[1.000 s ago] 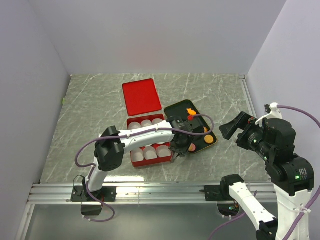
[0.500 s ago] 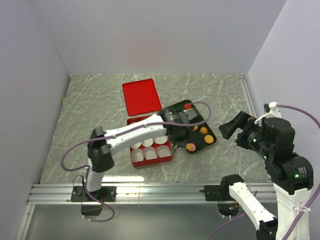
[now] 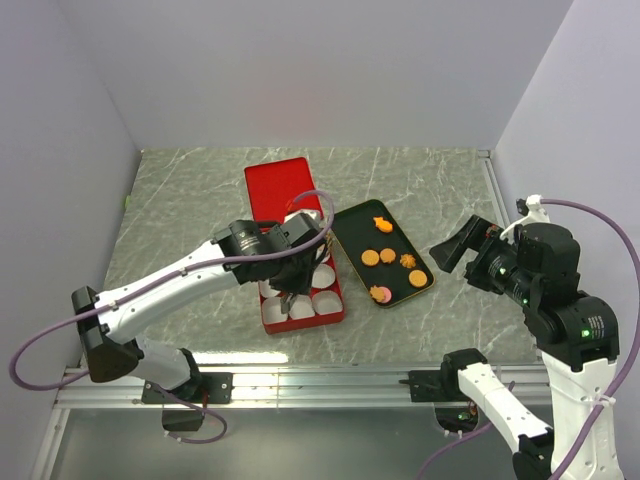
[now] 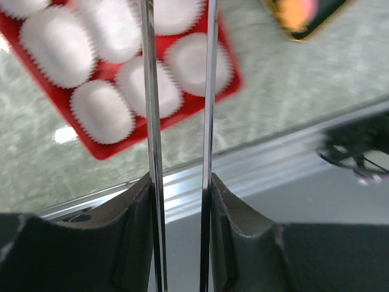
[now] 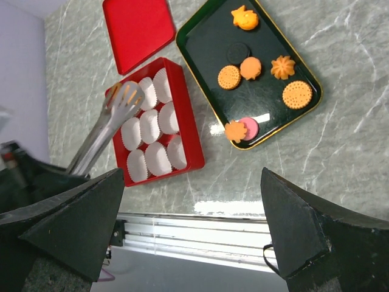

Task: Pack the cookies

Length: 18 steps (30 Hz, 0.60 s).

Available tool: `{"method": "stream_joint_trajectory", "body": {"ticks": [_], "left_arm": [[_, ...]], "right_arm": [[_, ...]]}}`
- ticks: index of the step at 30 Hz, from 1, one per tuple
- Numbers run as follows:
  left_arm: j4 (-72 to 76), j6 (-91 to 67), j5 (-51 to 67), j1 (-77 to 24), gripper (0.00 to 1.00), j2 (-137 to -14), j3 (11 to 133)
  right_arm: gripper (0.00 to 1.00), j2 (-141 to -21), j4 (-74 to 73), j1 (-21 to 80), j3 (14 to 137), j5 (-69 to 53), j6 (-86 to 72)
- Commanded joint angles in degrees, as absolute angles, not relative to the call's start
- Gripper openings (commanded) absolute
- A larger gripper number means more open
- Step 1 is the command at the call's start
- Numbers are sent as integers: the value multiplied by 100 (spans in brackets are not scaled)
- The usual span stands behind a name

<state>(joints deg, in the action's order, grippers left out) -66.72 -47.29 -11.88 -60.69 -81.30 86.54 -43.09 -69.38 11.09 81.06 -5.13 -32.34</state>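
Several cookies (image 3: 388, 256) lie on a black tray (image 3: 347, 228) right of centre: round orange ones, a flower-shaped one, an irregular orange one (image 5: 244, 17) and a pink one (image 5: 248, 128). My left gripper (image 3: 290, 262) is shut on metal tongs (image 5: 106, 125), whose two blades (image 4: 152, 91) run out between its fingers (image 4: 137, 213). The tongs' tips hang over the red box (image 3: 303, 326) of white paper cups (image 5: 149, 125). Whether they carry anything I cannot tell. My right gripper (image 3: 455, 255) stands open and empty, to the right of the tray.
The red lid (image 3: 283, 192) lies flat behind the box and touches the tray's far-left corner. An aluminium rail (image 3: 330, 380) runs along the near table edge. Grey walls close in on the left, back and right.
My left gripper has swung left with the tongs, from the tray's near end to above the red box. The right arm has barely shifted.
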Motion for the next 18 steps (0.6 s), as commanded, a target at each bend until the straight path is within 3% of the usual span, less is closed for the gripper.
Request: {"method": "stream_joint_trajectory", "body": {"ticks": [1,18], "left_arm": [[-6302,-4834,-1178,-5722,34,-8068,8315],[-5695,-4403,-1046,-5265,36,-8912,8350]], "right_arm": [[100,-4324,-6636,1134,8174,-615,-3261],[100,-4280,-6697,1134,8165,-483,-3208]]}}
